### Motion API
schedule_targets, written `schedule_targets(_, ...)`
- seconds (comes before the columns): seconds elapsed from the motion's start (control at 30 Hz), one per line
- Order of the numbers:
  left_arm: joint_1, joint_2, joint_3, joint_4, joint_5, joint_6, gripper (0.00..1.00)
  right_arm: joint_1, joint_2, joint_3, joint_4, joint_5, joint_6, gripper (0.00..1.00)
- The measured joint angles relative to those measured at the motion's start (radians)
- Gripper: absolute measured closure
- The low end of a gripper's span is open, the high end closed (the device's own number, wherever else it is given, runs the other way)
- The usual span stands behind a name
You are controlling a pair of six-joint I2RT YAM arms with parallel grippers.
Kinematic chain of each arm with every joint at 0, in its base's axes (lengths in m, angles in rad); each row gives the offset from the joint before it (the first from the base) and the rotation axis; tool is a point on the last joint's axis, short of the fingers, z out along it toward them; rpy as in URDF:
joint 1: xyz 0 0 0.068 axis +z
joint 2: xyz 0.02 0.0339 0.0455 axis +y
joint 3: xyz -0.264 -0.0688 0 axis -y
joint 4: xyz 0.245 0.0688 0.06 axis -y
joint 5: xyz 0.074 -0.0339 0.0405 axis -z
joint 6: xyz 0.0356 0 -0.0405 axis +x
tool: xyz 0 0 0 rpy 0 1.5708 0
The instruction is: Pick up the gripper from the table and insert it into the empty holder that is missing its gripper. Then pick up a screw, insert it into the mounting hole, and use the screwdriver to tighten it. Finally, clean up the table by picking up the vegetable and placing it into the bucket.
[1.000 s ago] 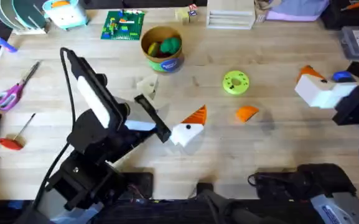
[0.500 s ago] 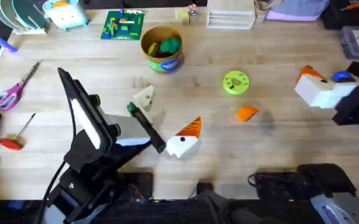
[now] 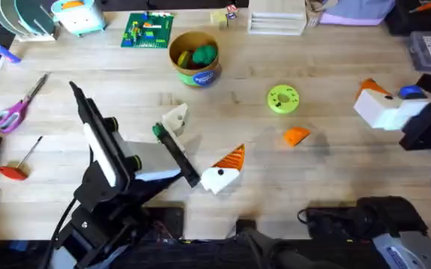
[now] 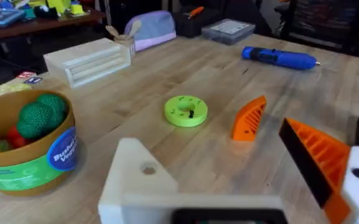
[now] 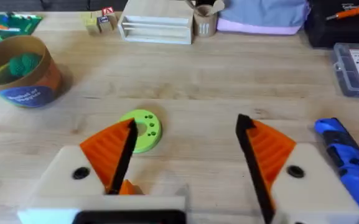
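While the left arm draws back a little toward its base, the left gripper (image 3: 200, 146) stays spread wide and empty, one finger a bare white holder (image 3: 175, 116). The orange tip (image 3: 296, 136) lies untouched off to its right, so fitting hasn't begun. The right gripper (image 5: 185, 124) hangs open, empty. The bucket (image 3: 194, 58) holds round green and yellow toys.

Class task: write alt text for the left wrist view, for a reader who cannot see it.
A loose orange gripper tip lies on the wooden table beside a lime-green disc. The left gripper's bare white holder sits in the foreground. The bucket of toy vegetables stands to one side, the blue screwdriver farther back.
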Motion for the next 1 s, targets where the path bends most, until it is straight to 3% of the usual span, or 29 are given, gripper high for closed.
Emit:
schedule_targets(0.7,0.0,0.0,0.0,0.0,-0.017,0.0,0.007,0.0,0.0,0.0,0.0,0.0,0.0,0.01)
schedule_targets(0.8,0.0,0.0,0.0,0.0,0.026,0.0,0.007,0.0,0.0,0.0,0.0,0.0,0.0,0.01)
schedule_targets(1.0,0.0,0.0,0.0,0.005,0.195,0.0,0.007,0.0,0.0,0.0,-0.016,-0.017,0.038,0.009)
